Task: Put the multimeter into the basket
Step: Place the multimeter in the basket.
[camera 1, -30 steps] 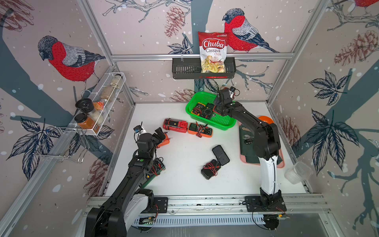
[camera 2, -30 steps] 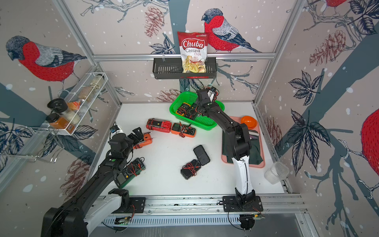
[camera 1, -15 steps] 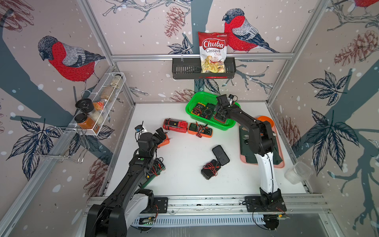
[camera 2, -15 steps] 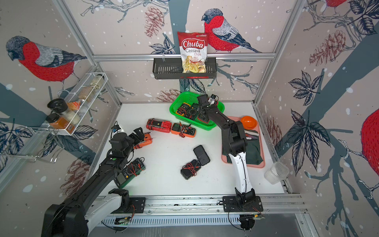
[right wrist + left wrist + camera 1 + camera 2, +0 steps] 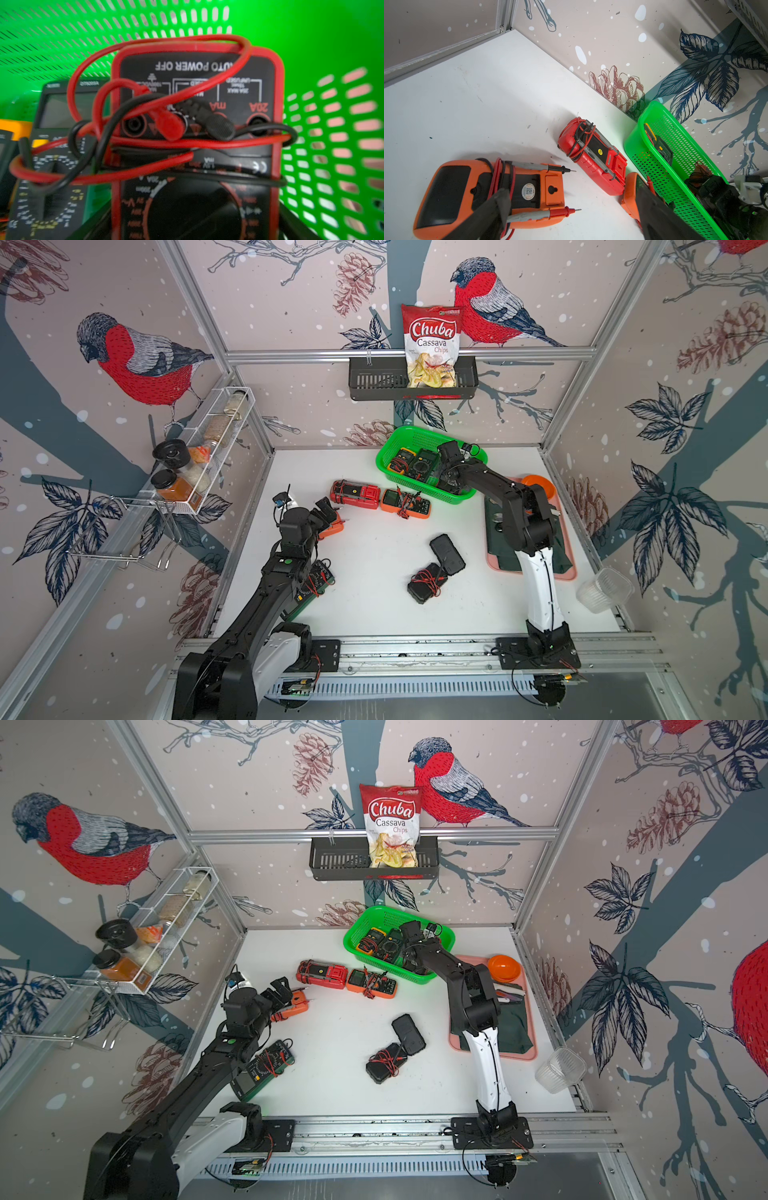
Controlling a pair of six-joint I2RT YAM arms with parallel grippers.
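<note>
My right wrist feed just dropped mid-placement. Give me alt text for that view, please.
A red-edged black multimeter, with red and black leads looped over its face, fills the view inside the green basket. A dark green meter lies beside it. The gripper straddles the red one, contact unclear.

The white desk (image 5: pixel 374 556) carries a green basket (image 5: pixel 419 430) at the rear, a red multimeter (image 5: pixel 355 494) and an orange multimeter (image 5: pixel 406 503) just beside it, a black device (image 5: pixel 428 583) with red leads near the centre, and a pink tray (image 5: pixel 505 570) on the right.
</note>
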